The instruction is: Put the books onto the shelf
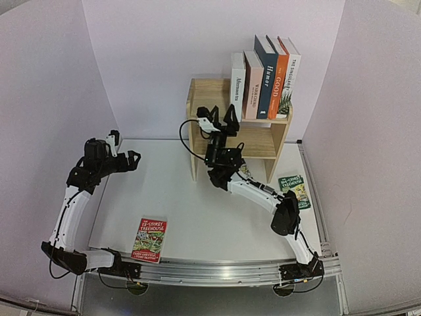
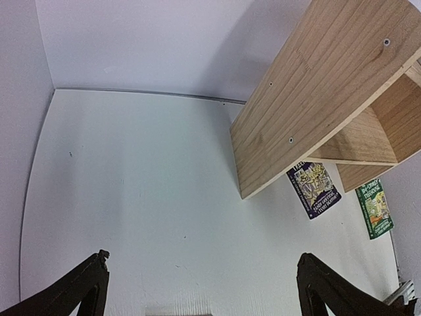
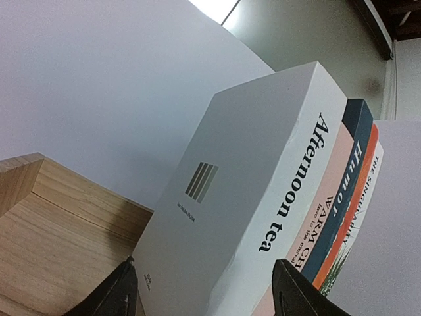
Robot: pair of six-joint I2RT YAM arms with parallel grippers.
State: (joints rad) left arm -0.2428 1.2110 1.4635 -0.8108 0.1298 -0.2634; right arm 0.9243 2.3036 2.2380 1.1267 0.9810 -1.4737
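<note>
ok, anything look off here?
Nothing damaged or spilled. Five books stand upright on top of the shelf. Only loose ends: three lie flat on the table, a red paperback front-left, a green paperback right of the shelf, a blue paperback near its base.

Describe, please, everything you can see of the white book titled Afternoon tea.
The Afternoon tea book is thick and white, with black spine lettering and a small grey striped logo on its cover. It stands upright on top of the shelf, leftmost in the row, against the pinkish book. The right gripper flanks its lower end; contact is unclear.
</note>
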